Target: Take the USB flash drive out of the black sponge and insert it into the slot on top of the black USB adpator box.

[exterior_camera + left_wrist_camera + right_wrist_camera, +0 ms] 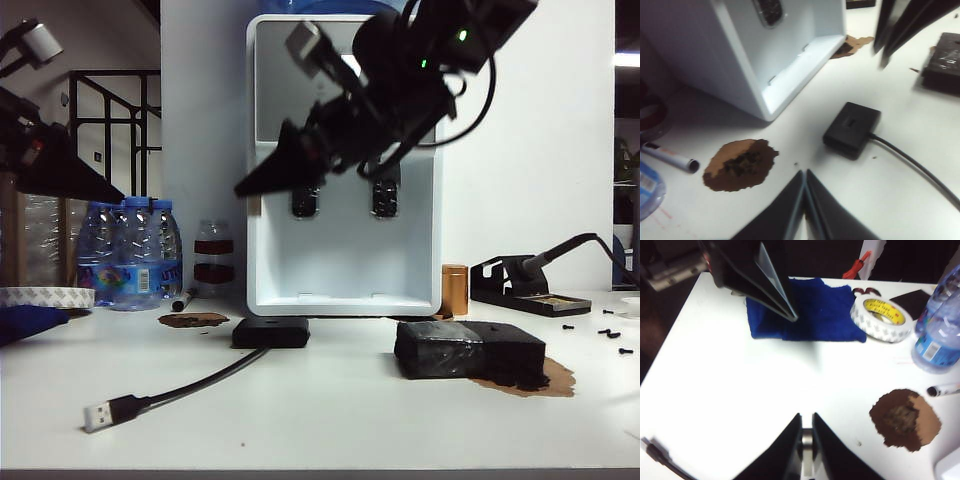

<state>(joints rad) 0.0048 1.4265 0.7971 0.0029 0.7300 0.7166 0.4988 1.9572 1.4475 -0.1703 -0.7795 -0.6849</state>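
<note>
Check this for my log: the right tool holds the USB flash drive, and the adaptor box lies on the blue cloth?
No: the left wrist view shows the adaptor box on the white table, not the blue cloth. The right tool, raised over the table, does hold the USB flash drive.

the right gripper is cut off by the frame edge in its wrist view, and the small silver item between its jaws is too indistinct to identify. in the left wrist view the left gripper shows only its joined tips, and the black sponge runs off the frame. the exterior view shows the left arm blurred and partly out of frame. the adaptor box slot is too small to inspect.
</note>
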